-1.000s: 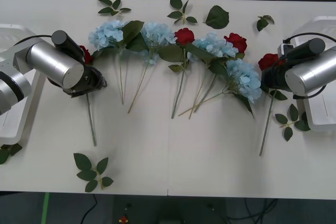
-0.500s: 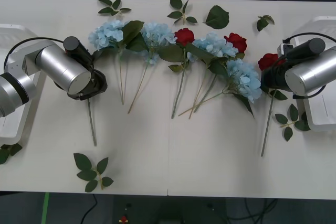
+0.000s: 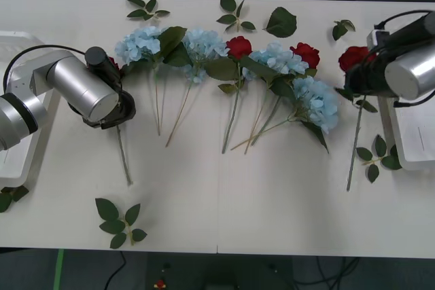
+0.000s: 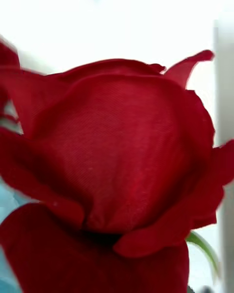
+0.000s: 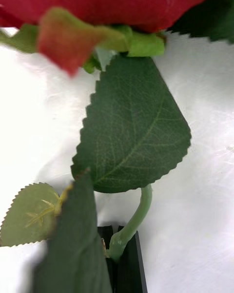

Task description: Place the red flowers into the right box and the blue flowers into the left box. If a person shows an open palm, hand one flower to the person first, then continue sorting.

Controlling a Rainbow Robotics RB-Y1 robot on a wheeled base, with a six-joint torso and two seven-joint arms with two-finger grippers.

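The long white tabletop (image 3: pixel 217 215) carries everything. On it, at the far left, lies the left box (image 3: pixel 17 157), a shallow white plastic tray partly covered by the silver left arm; at the far right lies the right box (image 3: pixel 414 147), a matching shallow white tray with faint ribs inside.

Between them, across the far half of the tabletop, spreads a row of artificial pale sky-blue hydrangea-like blue flowers (image 3: pixel 139 44) with large green leaves, mixed with two deep-red artificial roses (image 3: pixel 238 47) on thin green stems.

The left gripper (image 3: pixel 112 103) sits just right of the left box. The left wrist view shows its black jaws clamped on the green stem (image 5: pixel 134 219) of a red rose below a broad serrated leaf (image 5: pixel 134 127), with the bloom (image 5: pixel 107 0) beyond; the stem's lower end trails towards the near edge of the tabletop.

The right gripper (image 3: pixel 367 79) hangs beside the right box's inner edge with another red rose (image 3: pixel 355 57) at its tip, that rose's stem (image 3: pixel 353 147) slanting down to the tabletop. Whether its jaws are together or apart I cannot tell; the right wrist view has the red bloom (image 4: pixel 117 151) pressed close.

Loose green leaf sprigs (image 3: pixel 119 222) lie scattered along the near and far edges.
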